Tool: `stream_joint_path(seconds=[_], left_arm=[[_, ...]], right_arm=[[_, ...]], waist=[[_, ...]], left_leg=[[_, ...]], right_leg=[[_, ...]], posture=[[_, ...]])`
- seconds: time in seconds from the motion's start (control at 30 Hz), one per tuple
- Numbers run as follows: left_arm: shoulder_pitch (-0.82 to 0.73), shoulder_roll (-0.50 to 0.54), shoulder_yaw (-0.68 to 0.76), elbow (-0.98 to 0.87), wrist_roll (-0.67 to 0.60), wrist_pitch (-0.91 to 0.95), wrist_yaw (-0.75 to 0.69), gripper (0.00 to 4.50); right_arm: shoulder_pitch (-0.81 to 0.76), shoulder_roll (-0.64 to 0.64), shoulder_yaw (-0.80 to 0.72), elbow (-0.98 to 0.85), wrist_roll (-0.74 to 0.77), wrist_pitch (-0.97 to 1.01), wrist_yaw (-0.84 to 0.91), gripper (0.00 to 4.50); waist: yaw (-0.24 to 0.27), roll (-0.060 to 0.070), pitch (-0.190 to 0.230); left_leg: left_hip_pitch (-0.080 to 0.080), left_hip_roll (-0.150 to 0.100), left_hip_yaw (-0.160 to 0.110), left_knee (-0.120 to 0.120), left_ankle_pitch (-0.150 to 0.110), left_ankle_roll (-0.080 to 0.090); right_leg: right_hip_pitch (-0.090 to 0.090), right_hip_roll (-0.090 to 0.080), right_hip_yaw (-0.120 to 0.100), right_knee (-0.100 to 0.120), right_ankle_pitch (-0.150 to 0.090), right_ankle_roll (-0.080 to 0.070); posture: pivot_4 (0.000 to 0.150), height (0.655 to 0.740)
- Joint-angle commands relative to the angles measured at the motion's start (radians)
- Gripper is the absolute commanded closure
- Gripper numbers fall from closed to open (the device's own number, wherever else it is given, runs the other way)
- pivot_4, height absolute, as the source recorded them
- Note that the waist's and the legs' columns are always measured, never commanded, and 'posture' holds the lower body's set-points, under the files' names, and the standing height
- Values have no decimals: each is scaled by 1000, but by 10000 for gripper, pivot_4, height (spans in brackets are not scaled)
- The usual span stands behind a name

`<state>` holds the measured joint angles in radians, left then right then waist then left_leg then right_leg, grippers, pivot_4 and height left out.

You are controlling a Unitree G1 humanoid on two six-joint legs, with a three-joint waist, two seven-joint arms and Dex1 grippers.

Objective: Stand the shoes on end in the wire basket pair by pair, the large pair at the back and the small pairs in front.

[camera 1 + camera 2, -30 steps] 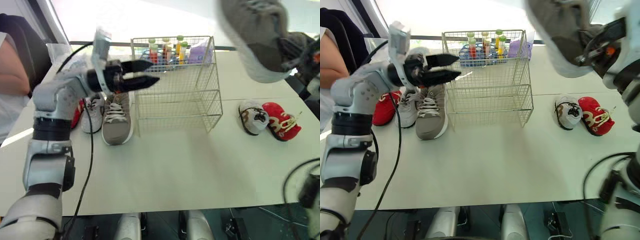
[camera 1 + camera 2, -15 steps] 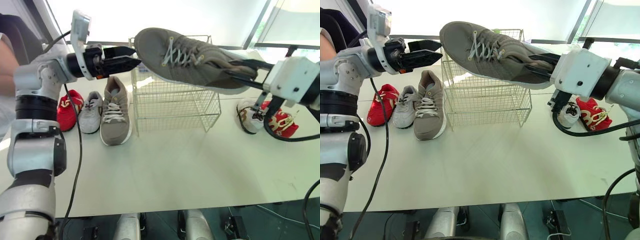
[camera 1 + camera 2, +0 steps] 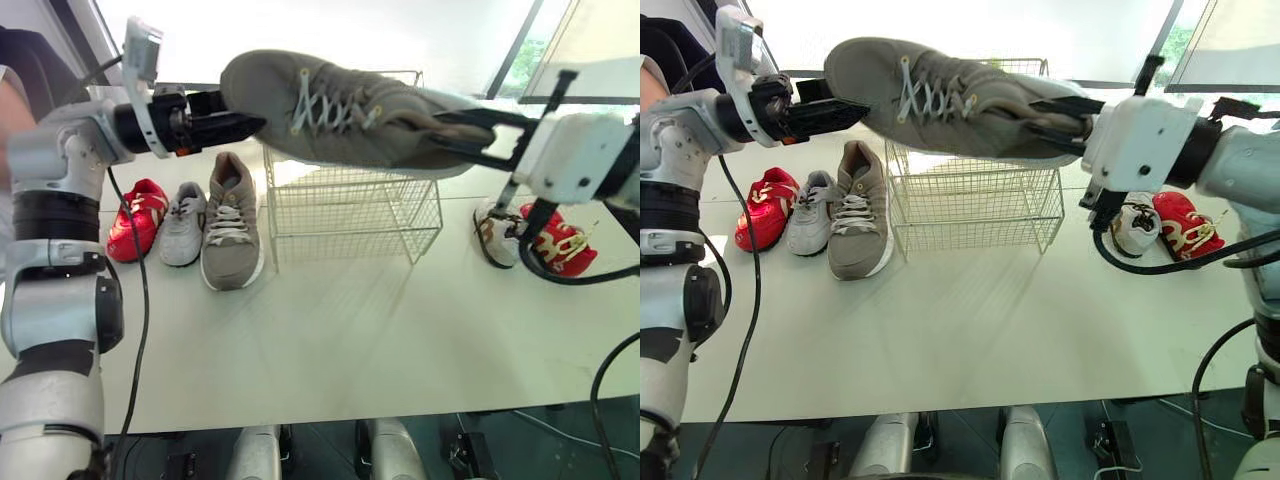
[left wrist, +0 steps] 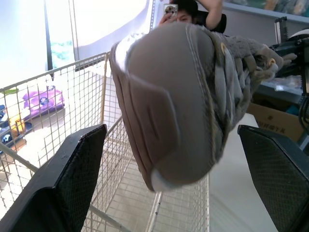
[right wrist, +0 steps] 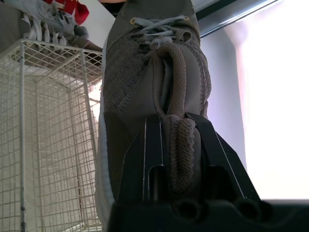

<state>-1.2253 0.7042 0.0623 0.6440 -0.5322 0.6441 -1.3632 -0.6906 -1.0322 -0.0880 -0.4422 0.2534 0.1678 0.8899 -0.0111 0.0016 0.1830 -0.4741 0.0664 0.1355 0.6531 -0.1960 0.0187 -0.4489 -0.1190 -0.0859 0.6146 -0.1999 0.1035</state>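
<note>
At the left side of the tabletop (image 3: pixel 350 340), three shoes are lying side by side, outside the wire basket (image 3: pixel 975 205): a small red shoe (image 3: pixel 135 220), then a small grey-white shoe (image 3: pixel 182 225), then a large taupe shoe (image 3: pixel 228 225) just beside the basket's left wall.

Above them the left end effector (image 3: pixel 845 103) is hovering with its fingers spread wide apart. The toe of the held taupe shoe (image 3: pixel 340 110) is sitting between those fingers (image 4: pixel 72 183); whether they are touching it cannot be told.

The held shoe is hanging in the air roughly level, on its side with the laces facing the robot. It is stretching across the basket's open top with its toe toward the robot's left and is not inside the basket. The basket is standing upright on the tabletop in the middle. In the left wrist view, a purple item (image 4: pixel 43 95) and some small coloured bottles (image 4: pixel 14 126) are showing through its mesh, beyond the far wall. What is holding them cannot be made out.

At the heel, the right end effector (image 3: pixel 1065 118) is clamping the shoe's padded collar between its two fingers (image 5: pixel 145 150).

Further right, a small white shoe (image 3: pixel 1135 225) and a small red shoe on the right (image 3: pixel 1185 230) are lying next to each other on the tabletop, well apart from the basket.
</note>
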Motion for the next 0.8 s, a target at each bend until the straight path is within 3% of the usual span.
stream_joint_path(seconds=[0.03,0.1,0.2,0.33,0.43,0.5,0.7,0.73,0.8], left_arm=[[-54,-4,29,3,4,-18,-1,0],[-48,-6,15,-2,8,-9,-19,0],[-31,-1,4,-19,4,19,-52,7734],[-21,3,4,-41,-2,42,-77,27372],[-14,1,6,-54,-7,55,-80,36948],[-11,-8,22,-61,-26,80,-69,38388],[5,-74,169,-108,-135,197,76,38390],[11,-81,186,-120,-147,210,94,38390],[34,-106,237,-165,-194,249,151,38390]], right_arm=[[-37,13,-10,-42,-11,-35,-3,43307],[-44,20,6,-39,-27,-50,-1,43307],[-61,24,8,-19,-51,-68,-3,43308],[-81,19,-4,9,-67,-83,4,43308],[-88,12,-12,28,-78,-95,8,43308],[-86,8,-25,42,-72,-73,7,33494],[25,85,-227,34,220,364,-107,3714],[36,99,-259,35,263,424,-135,83],[86,181,-363,48,403,573,-230,83]], waist=[[1,0,0],[0,0,0],[0,0,0],[-1,0,0],[1,0,0],[1,0,0],[4,-1,0],[3,-1,0],[1,-1,0]], left_leg=[[0,0,0,0,0,0],[0,0,0,1,0,0],[0,0,0,1,0,0],[0,0,0,1,0,0],[0,0,0,2,0,0],[-1,0,0,3,0,0],[-2,1,-2,10,-1,2],[-2,1,-2,11,-1,2],[-1,1,-2,11,-2,3]], right_leg=[[0,0,0,0,0,0],[0,0,0,0,0,0],[0,0,0,0,0,0],[0,0,0,1,0,0],[0,0,0,1,0,0],[0,0,0,2,0,0],[4,0,-1,4,0,1],[4,0,-2,4,0,1],[4,0,-2,4,0,0]], posture=[[1500,7400],[1500,7400],[1500,7400],[1500,7400],[1500,7400],[1500,7400],[1500,7400],[1500,7400],[1500,7400]])
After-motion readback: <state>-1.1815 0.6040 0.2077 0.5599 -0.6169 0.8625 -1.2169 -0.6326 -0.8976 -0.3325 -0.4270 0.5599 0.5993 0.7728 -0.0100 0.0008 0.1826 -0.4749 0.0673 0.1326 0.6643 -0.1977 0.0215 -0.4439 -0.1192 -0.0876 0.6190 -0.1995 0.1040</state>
